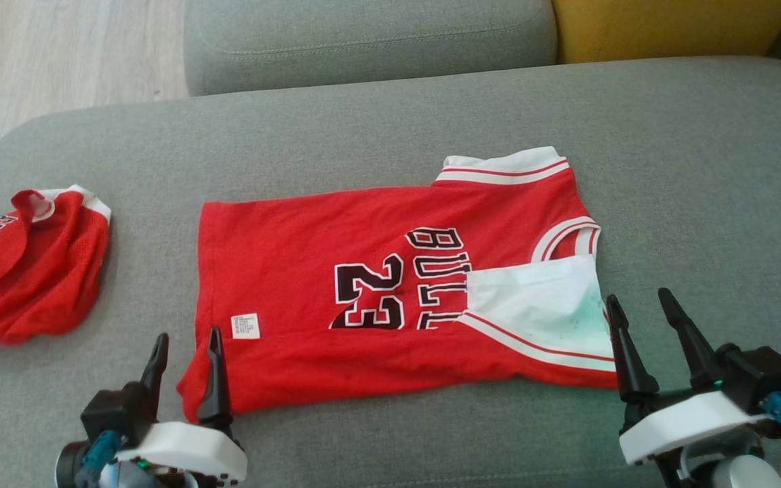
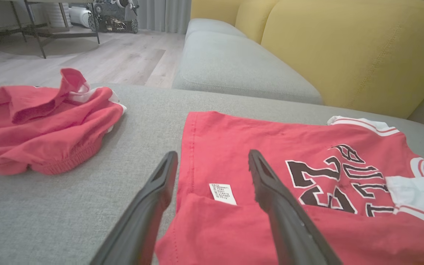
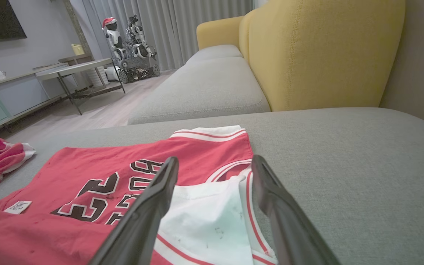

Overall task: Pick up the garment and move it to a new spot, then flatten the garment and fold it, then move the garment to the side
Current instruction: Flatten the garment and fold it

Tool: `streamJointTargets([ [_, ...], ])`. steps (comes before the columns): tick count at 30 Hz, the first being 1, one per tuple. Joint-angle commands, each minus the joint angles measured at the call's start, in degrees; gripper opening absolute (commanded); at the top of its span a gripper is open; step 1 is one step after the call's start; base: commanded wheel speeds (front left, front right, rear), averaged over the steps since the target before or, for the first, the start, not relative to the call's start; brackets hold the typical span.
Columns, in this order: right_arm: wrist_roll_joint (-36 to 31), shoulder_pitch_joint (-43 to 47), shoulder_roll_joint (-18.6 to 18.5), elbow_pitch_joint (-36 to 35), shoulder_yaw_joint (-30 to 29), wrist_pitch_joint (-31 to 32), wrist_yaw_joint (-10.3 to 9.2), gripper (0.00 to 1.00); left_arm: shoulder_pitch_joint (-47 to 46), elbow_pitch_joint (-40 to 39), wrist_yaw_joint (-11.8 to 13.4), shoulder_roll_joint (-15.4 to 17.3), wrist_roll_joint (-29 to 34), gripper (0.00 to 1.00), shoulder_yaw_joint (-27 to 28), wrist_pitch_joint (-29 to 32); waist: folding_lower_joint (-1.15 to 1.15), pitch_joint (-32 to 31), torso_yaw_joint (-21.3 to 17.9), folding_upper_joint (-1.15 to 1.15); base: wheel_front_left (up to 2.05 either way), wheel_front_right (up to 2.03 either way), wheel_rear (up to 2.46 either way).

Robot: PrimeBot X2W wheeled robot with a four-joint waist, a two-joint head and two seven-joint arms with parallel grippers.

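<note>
**Head view:** jersey (image 1: 309, 271) laid flat mid-cushion (image 1: 702, 169), near edge turned over. Shorts (image 1: 24, 271) bunched at far left. Left gripper (image 1: 187, 337) spread wide, empty, straddling the hem's near corner. Right gripper (image 1: 638, 296) spread wide, empty, beside the collar end.

**Left wrist view:** label (image 2: 222, 193) seen between the jaws.

**Right wrist view:** white lining (image 3: 204, 217) seen between the jaws.

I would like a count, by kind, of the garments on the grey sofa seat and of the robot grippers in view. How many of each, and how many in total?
Red garments: 2, the spread jersey and the crumpled garment.
Grippers: 2, the left gripper and the right gripper, both with open jaws.
Total: 4.
</note>
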Motion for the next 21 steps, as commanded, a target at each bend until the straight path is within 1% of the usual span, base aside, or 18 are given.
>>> streamJointTargets([
  [1, -0.2, -1.2, -0.1, -2.2, 1.1, 0.0, -0.04, 1.0, -0.8, -1.9, 0.1, 0.8, 0.3, 1.0, 1.4, 0.1, 0.0, 0.0, 0.1, 0.0, 0.0, 0.0, 0.0],
  [6, -0.1, -1.4, -0.1, 0.0, 1.7, 0.6, -0.04, 1.0, -0.8, 1.5, -1.2, 0.4, -1.9, 1.0, 1.1, 1.3, 0.0, 0.2, 0.4, 0.0, 0.0, 0.0, 0.0],
  [7, 0.1, -1.5, -0.1, 1.9, 1.9, 0.8, -0.04, 1.0, -0.9, 3.8, -1.8, 0.1, -2.7, 1.0, 0.8, 1.8, 0.0, 0.4, 0.5, 0.0, 0.0, 0.0, 0.0],
  [13, 0.0, -2.0, 0.3, 11.9, 1.5, 4.2, -0.04, 1.0, -2.8, 11.7, -3.6, -0.5, -5.9, 1.0, 0.8, 3.0, 0.0, 1.2, 0.9, 0.0, 0.0, 0.0, 0.0],
  [15, 0.2, -2.9, 0.6, 14.8, 1.3, 4.1, -0.04, 1.0, -4.0, 13.8, -4.6, -0.8, -7.2, 1.0, 1.1, 3.1, 0.0, 1.7, 1.0, 0.0, 0.0, 0.0, 0.0],
  [21, 1.7, -6.4, 1.5, 22.7, 0.6, 3.7, -0.04, 1.0, -7.5, 19.1, -6.2, -1.1, -9.9, 1.0, 1.7, 3.8, 0.0, 3.2, 0.9, 0.0, 0.0, 0.0, 0.0],
])
